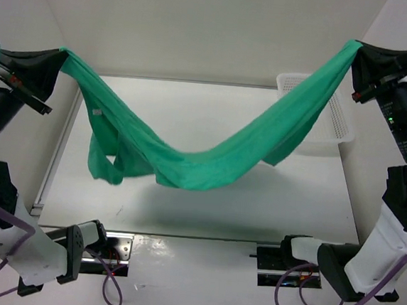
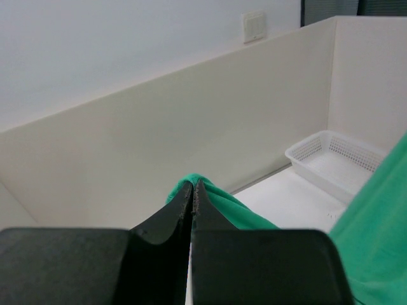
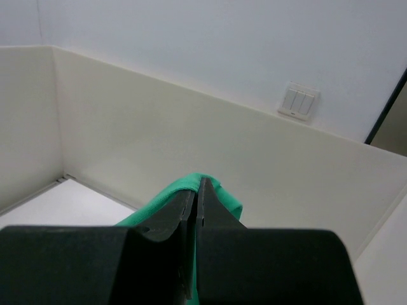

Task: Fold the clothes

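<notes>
The clothes, one emerald-green T-shirt [image 1: 209, 164], hang in the air as a sagging band stretched between both arms above the white table [image 1: 205, 217]. My left gripper [image 1: 61, 56] is raised at the far left and shut on one end of the shirt; in the left wrist view green cloth [image 2: 219, 200] bulges round the tips of the left gripper [image 2: 194, 185]. High at the far right, my right gripper [image 1: 359, 48] is shut on the other end, and in the right wrist view fabric [image 3: 222, 197] wraps the tips of the right gripper [image 3: 200, 184]. A sleeve [image 1: 106, 162] dangles lowest at left.
A white plastic mesh basket [image 1: 334, 125] stands at the back right of the table, partly behind the shirt, and shows again as the basket [image 2: 340, 159] in the left wrist view. White walls enclose the back and sides. Both arm bases and purple cables [image 1: 110, 287] sit at the near edge.
</notes>
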{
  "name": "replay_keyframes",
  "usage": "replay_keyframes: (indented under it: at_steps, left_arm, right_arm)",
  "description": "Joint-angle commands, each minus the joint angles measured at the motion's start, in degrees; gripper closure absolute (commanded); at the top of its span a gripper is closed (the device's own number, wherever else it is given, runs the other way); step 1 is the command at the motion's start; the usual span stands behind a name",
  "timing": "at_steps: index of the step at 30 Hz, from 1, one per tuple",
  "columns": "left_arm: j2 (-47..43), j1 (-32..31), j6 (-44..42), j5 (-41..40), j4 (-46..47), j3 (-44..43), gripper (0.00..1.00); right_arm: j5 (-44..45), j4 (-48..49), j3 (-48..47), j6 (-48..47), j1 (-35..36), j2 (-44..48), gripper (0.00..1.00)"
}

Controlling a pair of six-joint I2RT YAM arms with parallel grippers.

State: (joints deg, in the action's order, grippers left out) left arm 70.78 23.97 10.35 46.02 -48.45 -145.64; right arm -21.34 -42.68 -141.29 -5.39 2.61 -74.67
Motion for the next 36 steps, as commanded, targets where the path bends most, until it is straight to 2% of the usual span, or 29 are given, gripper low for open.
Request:
replay_keyframes:
  at_steps: [1, 6, 13, 18, 22, 23, 26, 31, 36]
  left_arm:
    - [-1.3, 0.3, -2.6, -4.6, 0.5, 6.0, 1.0]
    - [-5.4, 0.3, -3.9, -5.4, 1.9, 15.9, 1.0]
    - [-6.7, 0.3, -4.5, -5.4, 5.6, 25.7, 1.0]
    - [-6.2, 0.3, -7.1, -6.6, 11.1, 42.9, 1.0]
    - [-3.2, 0.3, -10.9, -9.4, 14.6, 57.4, 1.0]
    - [-1.5, 0.3, -11.7, -11.1, 16.1, 62.4, 1.0]
    - [3.2, 0.3, -14.6, -14.5, 19.0, 69.9, 1.0]
    - [14.4, 0.8, -17.0, -15.2, 21.1, 72.2, 1.0]
    - [23.2, 0.8, -17.0, -15.7, 21.1, 66.6, 1.0]
  right_arm:
    - [0.6, 4.9, 5.8, -1.9, -0.2, 3.1, 1.0]
    - [0.6, 4.9, 12.5, -1.9, -0.2, 6.9, 1.0]
    - [1.1, 7.5, 20.3, -1.9, -0.2, 6.2, 1.0]
    - [1.1, 11.1, 27.1, -2.0, -0.2, 1.4, 1.0]
    - [2.3, 15.6, 37.5, -3.1, -0.2, -3.2, 1.0]
    - [3.0, 16.8, 38.9, -4.0, -0.2, -5.7, 1.0]
    - [5.1, 19.1, 43.0, -5.4, 0.4, -11.3, 1.0]
    - [8.1, 21.6, 45.7, -7.3, 0.4, -20.4, 1.0]
    - [10.7, 22.4, 42.8, -9.2, 1.0, -28.9, 1.0]
